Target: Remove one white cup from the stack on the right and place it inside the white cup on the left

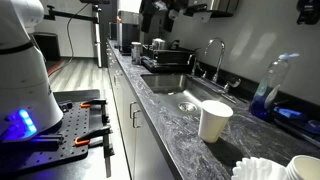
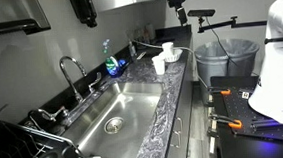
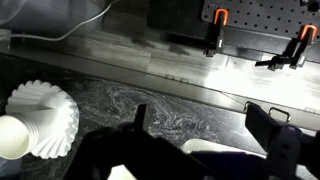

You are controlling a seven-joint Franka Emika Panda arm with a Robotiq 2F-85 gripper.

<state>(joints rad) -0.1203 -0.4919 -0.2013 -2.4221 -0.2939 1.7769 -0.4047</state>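
Observation:
A single white cup [image 1: 213, 120] stands on the dark counter beside the sink; it also shows in an exterior view [image 2: 159, 64]. The stack of white cups [image 1: 305, 167] stands further along the counter, also seen in an exterior view [image 2: 170, 50]. My gripper [image 2: 180, 13] hangs high above the cups. In the wrist view the gripper [image 3: 198, 113] is open and empty over the counter. A white cup rim [image 3: 215, 148] shows below it, partly hidden by the gripper body. Another white cup [image 3: 14, 136] sits at the left edge.
A pile of white coffee filters [image 3: 45, 108] lies next to the cups, also seen in an exterior view [image 1: 258, 170]. The steel sink [image 2: 119, 109] with its tap [image 1: 215, 55], a blue soap bottle [image 2: 110, 61] and a dish rack [image 1: 165, 55] line the counter. Orange clamps [image 3: 212, 25] lie beyond the counter edge.

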